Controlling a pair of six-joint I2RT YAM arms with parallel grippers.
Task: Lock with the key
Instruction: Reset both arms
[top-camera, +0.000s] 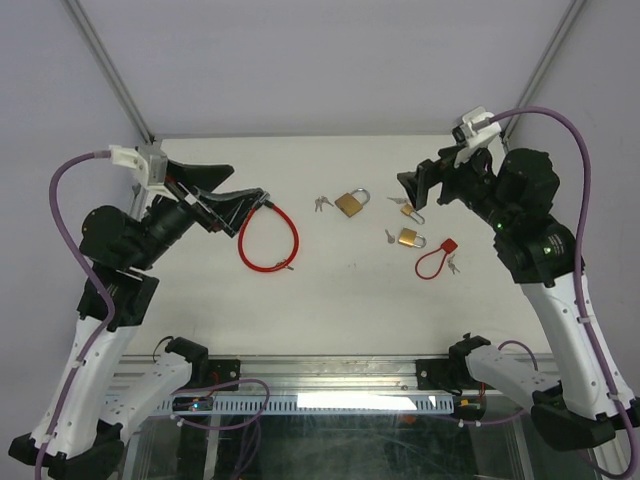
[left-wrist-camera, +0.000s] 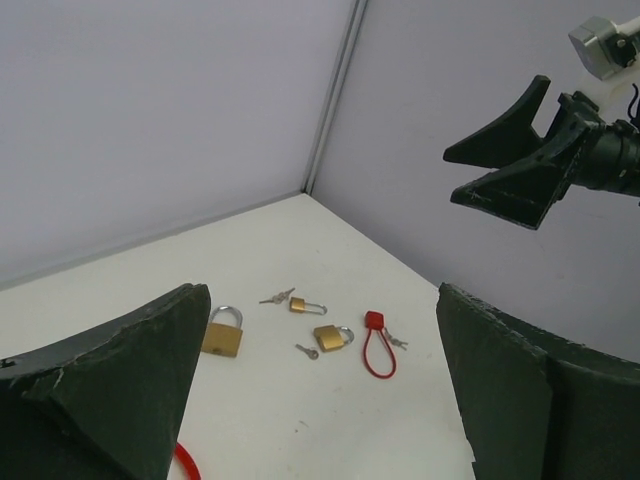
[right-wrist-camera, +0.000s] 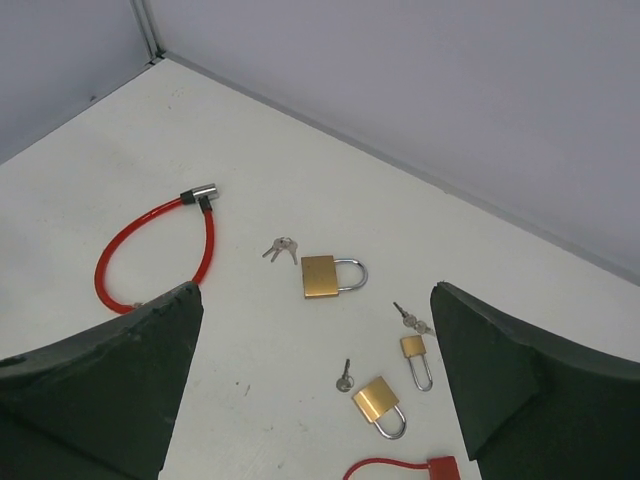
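Item: brass padlock (top-camera: 349, 203), keys (top-camera: 321, 203) just beside it, toward the tabletop's (top-camera: 330, 310) far edge (laid apart for separate grasps, I judge). Left pincer (top-camera: 245, 186), right pincer (top-camera: 412, 190): wide, empty, hovering.

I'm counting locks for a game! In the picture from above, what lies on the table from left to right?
big red cable lock → pair of keys → big brass padlock → two small brass padlocks with keys → small red cable lock
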